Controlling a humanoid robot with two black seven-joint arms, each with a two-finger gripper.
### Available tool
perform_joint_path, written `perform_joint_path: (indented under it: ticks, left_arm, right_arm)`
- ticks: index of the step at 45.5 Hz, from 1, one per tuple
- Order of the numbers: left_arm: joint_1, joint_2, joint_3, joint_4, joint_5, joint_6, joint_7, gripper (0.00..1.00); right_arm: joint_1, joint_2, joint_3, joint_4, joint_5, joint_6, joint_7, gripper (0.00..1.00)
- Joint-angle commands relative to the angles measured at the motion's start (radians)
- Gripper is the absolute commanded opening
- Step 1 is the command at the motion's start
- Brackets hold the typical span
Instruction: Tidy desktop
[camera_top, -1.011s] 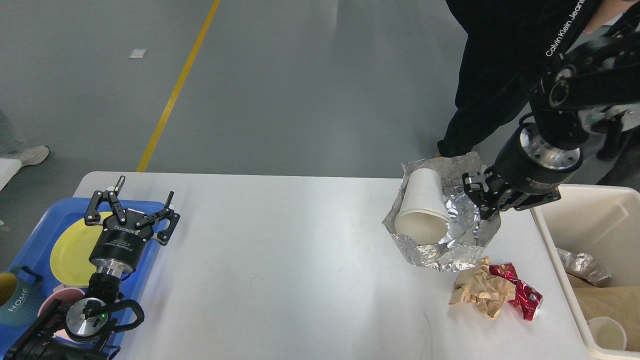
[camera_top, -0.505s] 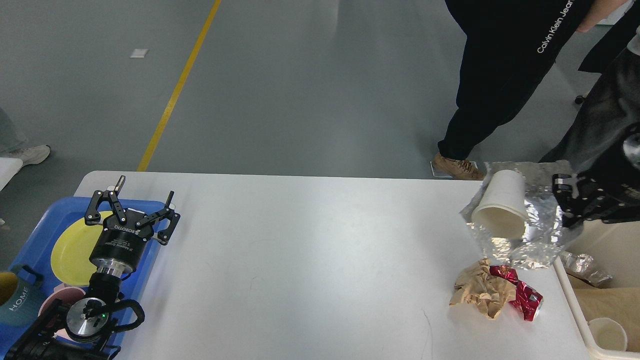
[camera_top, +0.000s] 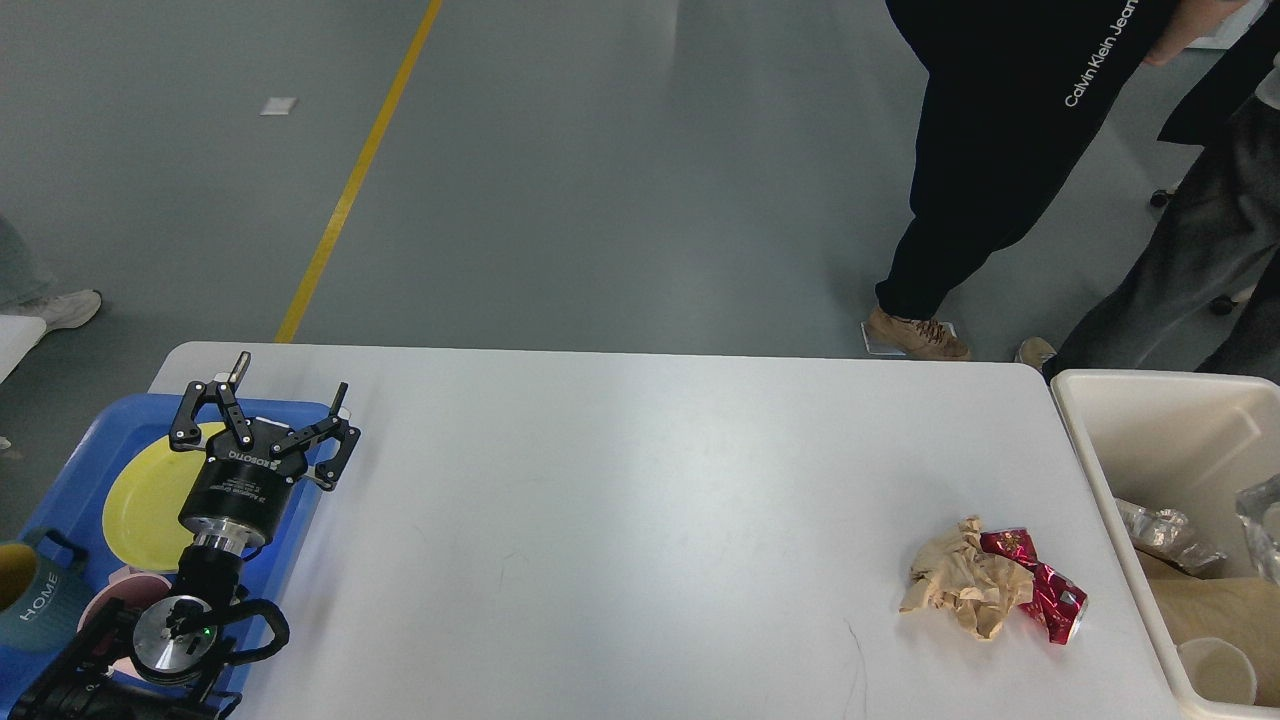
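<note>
The white desktop (camera_top: 620, 520) fills the lower part of the head view. A crumpled brown paper wad (camera_top: 962, 588) and a crumpled red foil wrapper lie together on it near the right edge. My left gripper (camera_top: 288, 390) hovers open over the far corner of the blue tray (camera_top: 70, 480), nothing between its fingers. My right gripper is out of view. A bit of silver foil (camera_top: 1262, 525) shows at the frame's right edge above the cream bin (camera_top: 1130, 400).
The blue tray at the left holds a yellow plate (camera_top: 140, 500), a teal mug (camera_top: 40, 610) and a pink cup (camera_top: 115, 595). The cream bin at the right holds foil, brown paper and a paper cup (camera_top: 1215, 668). Two people stand beyond the table's far right corner.
My right arm carried the foil sheet with the white paper cup rightward off the desktop and has left the view. The left arm has not moved.
</note>
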Motion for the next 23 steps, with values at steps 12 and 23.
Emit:
perform_joint_path:
  ticks: [12,23]
  left_arm:
    - [0.001,-0.001,0.0,0.0,0.0,0.0,0.0,0.97]
    - [-0.001,-0.001,0.0,0.0,0.0,0.0,0.0,0.97]
  right_arm:
    - [-0.694,0.317,0.458,-0.541,0.006,-0.297,0.0,0.0]
    - [-0.84,0.506,0.495,-0.731,0.009,-0.362,0.001,0.0]
